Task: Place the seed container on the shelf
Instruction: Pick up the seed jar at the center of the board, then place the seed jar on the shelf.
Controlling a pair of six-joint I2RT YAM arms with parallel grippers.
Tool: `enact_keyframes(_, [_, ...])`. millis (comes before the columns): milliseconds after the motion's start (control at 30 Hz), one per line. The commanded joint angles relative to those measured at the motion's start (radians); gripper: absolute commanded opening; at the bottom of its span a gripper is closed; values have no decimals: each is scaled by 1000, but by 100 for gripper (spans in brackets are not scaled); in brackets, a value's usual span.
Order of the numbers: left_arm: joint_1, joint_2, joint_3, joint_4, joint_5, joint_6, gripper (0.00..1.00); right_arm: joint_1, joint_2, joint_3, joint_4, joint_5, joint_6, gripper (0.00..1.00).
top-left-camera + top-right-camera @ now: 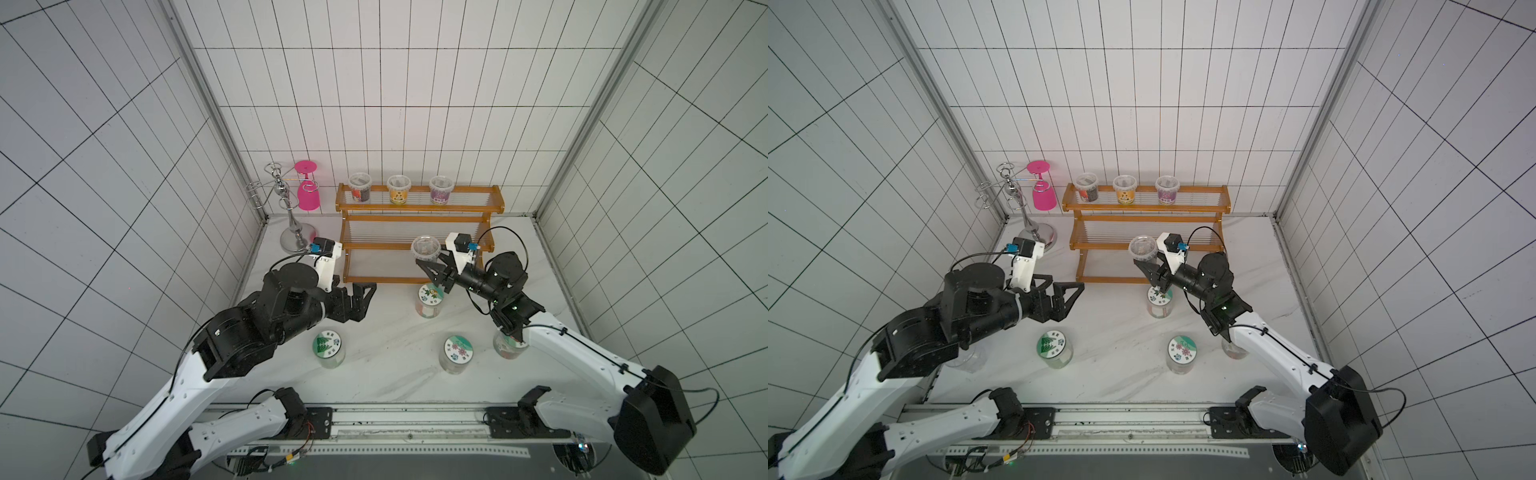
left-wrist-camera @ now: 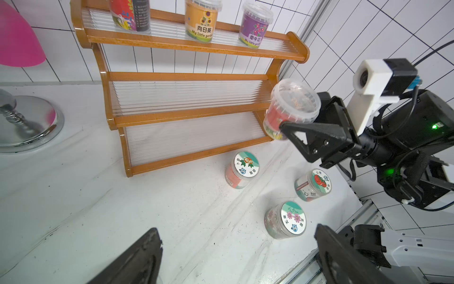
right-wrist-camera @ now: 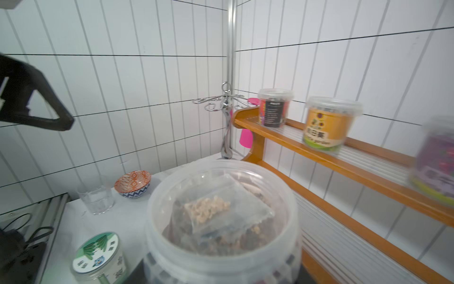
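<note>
the seed container [image 1: 425, 246] was found clamped in the right gripper [image 1: 429, 261], off the table, just before the middle tier of the shelf [image 1: 374, 245], near the middle of its length; the left gripper [image 1: 368, 301] was observed wide open and empty.

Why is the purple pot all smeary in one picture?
Right wrist view: the purple pot at the frame's edge is smeared by blur; left wrist view: it is sharp, label readable; both top views: the wall tiles fan outward, a wide-lens effect.
</note>
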Motion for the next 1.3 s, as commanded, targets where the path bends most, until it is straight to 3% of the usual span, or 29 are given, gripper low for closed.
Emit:
enact_keyframes(0, [-2, -20, -32, 56, -42, 7, 98, -91, -10, 97, -5, 31, -7, 55])
enact_keyframes(233, [-2, -25, -52, 49, -58, 8, 98, -302, 53, 232, -97, 21, -9, 55])
enact_keyframes(467, [-2, -29, -66, 54, -70, 11, 99, -411, 182, 384, -169, 59, 45, 55])
enact_keyframes(1267, [-2, -71, -96, 36, -102, 15, 98, -426, 441, 653, -320, 139, 0, 55])
